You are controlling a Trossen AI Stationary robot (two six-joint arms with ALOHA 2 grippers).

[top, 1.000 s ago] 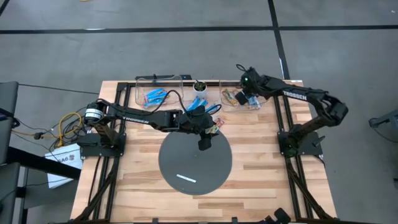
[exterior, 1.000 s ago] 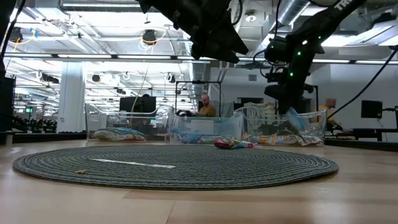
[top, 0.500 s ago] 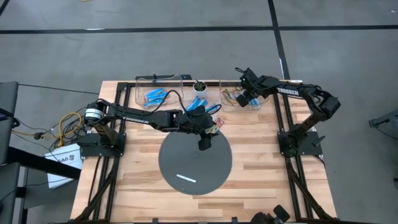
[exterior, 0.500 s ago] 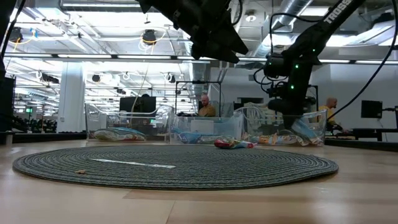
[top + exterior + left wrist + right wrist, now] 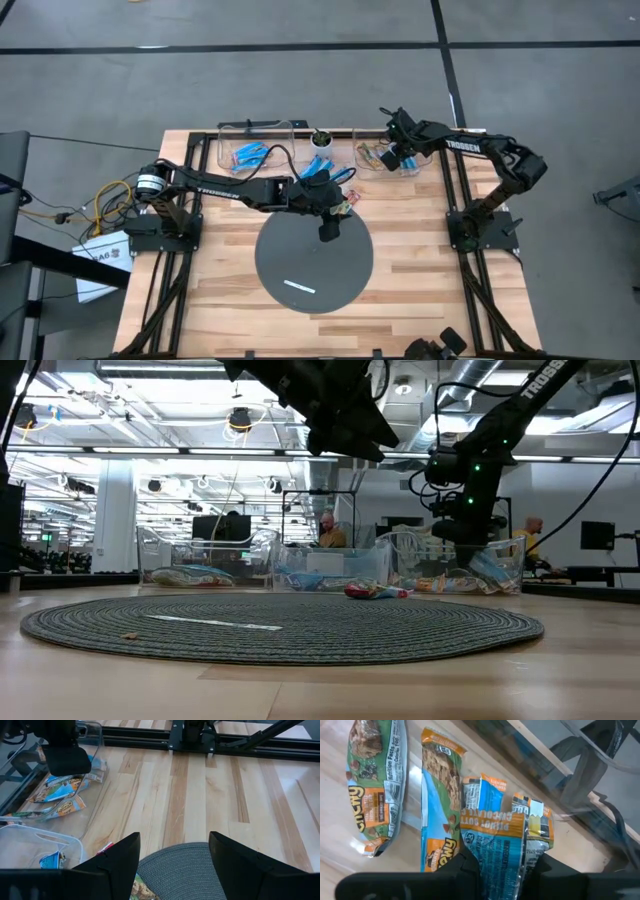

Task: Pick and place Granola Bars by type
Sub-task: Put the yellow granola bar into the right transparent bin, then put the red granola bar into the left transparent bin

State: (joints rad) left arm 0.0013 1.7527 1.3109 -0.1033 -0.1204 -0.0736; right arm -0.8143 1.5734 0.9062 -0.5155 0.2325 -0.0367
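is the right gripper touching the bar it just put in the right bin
Cannot tell. In the right wrist view the right gripper fingers flank the blue-and-orange bar in the clear bin, but neither contact nor a gap shows plainly.

Wooden table (image 5: 420,270) with round dark mat (image 5: 313,262), three clear bins (image 5: 254,148) along back.

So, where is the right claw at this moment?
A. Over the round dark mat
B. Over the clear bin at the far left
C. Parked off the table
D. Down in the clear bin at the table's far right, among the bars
D: in the high view the right claw sits at the far-right clear bin, and its wrist view shows granola bars lying right before its fingers.
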